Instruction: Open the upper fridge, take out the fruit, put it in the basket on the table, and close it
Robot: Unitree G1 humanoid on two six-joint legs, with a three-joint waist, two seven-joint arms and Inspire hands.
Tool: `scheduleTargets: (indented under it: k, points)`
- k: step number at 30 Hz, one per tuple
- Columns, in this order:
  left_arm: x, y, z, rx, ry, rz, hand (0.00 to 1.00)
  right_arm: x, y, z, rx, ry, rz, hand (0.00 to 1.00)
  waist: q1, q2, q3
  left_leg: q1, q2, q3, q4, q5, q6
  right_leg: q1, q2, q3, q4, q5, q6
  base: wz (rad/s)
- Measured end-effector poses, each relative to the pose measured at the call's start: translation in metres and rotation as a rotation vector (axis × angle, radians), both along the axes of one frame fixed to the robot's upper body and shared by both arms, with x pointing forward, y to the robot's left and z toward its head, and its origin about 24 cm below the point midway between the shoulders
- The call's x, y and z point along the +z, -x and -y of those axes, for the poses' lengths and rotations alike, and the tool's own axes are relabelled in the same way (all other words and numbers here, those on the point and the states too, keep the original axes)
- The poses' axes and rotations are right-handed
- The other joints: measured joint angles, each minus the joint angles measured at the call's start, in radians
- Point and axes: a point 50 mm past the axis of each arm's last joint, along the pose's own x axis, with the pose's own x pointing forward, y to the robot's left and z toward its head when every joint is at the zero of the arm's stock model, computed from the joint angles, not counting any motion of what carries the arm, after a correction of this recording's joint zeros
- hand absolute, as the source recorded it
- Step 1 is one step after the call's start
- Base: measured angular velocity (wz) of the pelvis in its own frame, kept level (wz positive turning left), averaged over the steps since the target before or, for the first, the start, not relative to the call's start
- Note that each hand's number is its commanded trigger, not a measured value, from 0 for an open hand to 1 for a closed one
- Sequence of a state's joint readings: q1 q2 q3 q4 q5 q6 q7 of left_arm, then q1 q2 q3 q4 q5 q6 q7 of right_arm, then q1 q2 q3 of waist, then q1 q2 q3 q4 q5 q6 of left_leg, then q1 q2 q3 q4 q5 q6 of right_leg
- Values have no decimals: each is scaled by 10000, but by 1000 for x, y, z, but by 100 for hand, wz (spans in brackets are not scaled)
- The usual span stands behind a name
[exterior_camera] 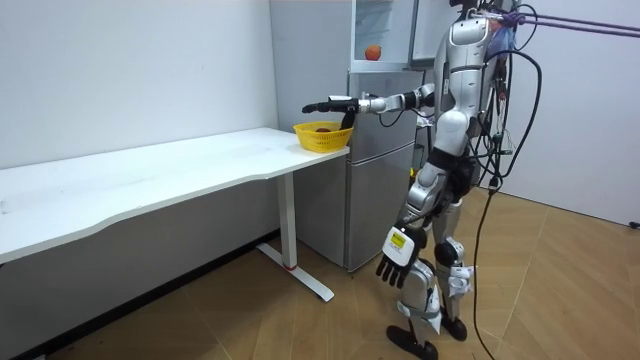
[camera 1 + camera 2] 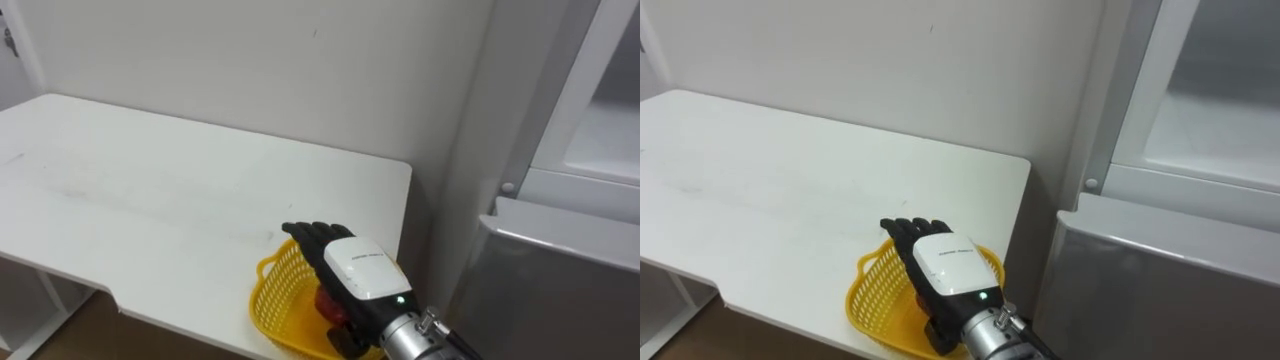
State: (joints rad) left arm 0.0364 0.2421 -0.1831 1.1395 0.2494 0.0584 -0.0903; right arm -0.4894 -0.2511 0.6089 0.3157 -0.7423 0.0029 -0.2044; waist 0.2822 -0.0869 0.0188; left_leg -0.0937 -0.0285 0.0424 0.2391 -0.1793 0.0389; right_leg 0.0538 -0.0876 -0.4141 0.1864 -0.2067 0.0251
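Standing at fridge beside end of white table, right arm stretched out. Holding right hand flat over yellow basket on table corner nearest fridge, fingers straight and spread, gripping nothing. Covering part of 1 red item lying in basket; contact, cannot tell. Leaving 1 orange-red fruit on shelf in open upper compartment. Hanging left hand low by thigh, fingers loose, empty.

walls: plain white | floor: wood (herringbone) | furniture: 1 long white table
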Motion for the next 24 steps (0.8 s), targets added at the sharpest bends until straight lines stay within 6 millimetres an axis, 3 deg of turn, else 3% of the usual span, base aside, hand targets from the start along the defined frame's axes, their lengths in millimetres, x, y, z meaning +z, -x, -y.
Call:
scheduleTargets:
  k: [9, 18, 24]
  points:
    - [0, 0, 0, 3, 2, -16, 0, 0, 0, 0, -6, -66, -41, 0, 0, -81, 13, -5, 0, 21, 2, 0, 1, 0, -4, 0, 5, 1, 0, 0]
    - [-2, 2, 4, -86, 89, -100, 0, 8, -1, 1, 32, -520, 177, 0, -30, -1, 54, 0, 6, 46, 7, -1, 3, -9, -12, -6, 5, 1, 1, 0]
    - [-3, 0, 12, 2, 337, 55, 0, 46, 3, -2, 436, -1669, 1383, 0, -189, 133, 24, 36, 18, 124, -16, 2, 5, -8, -14, 35, 3, 1, 0, -1]
